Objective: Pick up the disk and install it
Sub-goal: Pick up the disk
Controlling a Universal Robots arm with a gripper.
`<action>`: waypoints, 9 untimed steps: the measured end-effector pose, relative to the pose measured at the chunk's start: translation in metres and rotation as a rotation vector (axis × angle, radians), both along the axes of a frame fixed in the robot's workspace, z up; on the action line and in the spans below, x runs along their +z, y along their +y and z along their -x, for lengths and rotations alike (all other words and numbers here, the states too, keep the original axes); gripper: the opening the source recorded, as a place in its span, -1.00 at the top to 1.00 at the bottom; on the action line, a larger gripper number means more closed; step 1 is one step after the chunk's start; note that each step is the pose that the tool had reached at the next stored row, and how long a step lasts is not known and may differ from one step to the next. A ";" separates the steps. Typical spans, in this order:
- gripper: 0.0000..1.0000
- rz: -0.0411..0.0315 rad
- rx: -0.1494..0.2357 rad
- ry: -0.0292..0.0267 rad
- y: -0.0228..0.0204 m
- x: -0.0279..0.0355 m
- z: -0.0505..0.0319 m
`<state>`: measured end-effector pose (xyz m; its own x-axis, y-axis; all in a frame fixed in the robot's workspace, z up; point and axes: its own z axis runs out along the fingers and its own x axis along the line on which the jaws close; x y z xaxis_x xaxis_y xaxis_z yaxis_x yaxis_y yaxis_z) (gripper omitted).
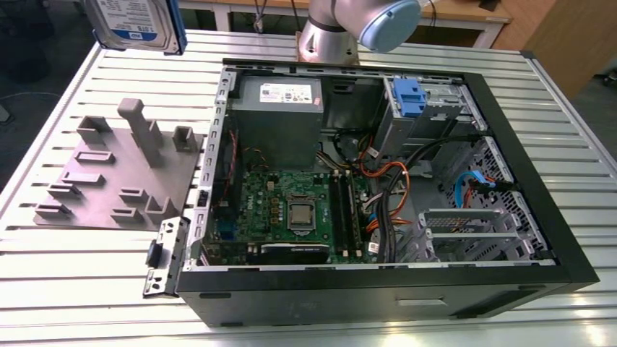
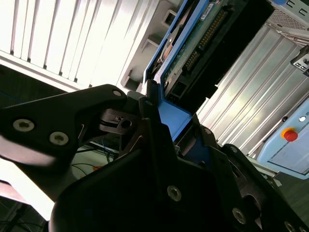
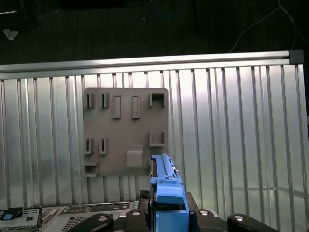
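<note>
In the exterior view, the disk (image 1: pixel 135 22) hangs high in the air, well above the table (image 1: pixel 58 275) and off to one side of the open case (image 1: pixel 386 289). The grey stand (image 1: pixel 115 181) sits down below it. So the disk is picked up but not yet in the case. In the second wrist view, the claw (image 2: pixel 175 118) grips the disk (image 2: pixel 193 43) tight. Its fingers (image 2: pixel 150 116) pinch the blue rail so the disk cannot slip. This view shows the green board under the disk, which the other views hide. In the first wrist view, the disk (image 3: pixel 165 174) stands on edge in the claw (image 3: pixel 166 203). The stand (image 3: pixel 125 130) lies far below the claw, and here its slots show from above.
</note>
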<state>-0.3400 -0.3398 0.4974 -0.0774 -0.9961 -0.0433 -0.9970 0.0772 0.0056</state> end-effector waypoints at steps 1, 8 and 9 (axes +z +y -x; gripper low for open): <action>0.27 0.0000 0.000 -0.0001 0.0000 0.0000 -0.0003; 0.27 -0.0001 0.000 -0.0001 0.0000 0.0000 -0.0026; 0.27 0.0000 0.000 0.0000 0.0000 0.0000 -0.0032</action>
<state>-0.3369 -0.3398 0.4974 -0.0774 -0.9961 -0.0433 -0.9970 0.0773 0.0056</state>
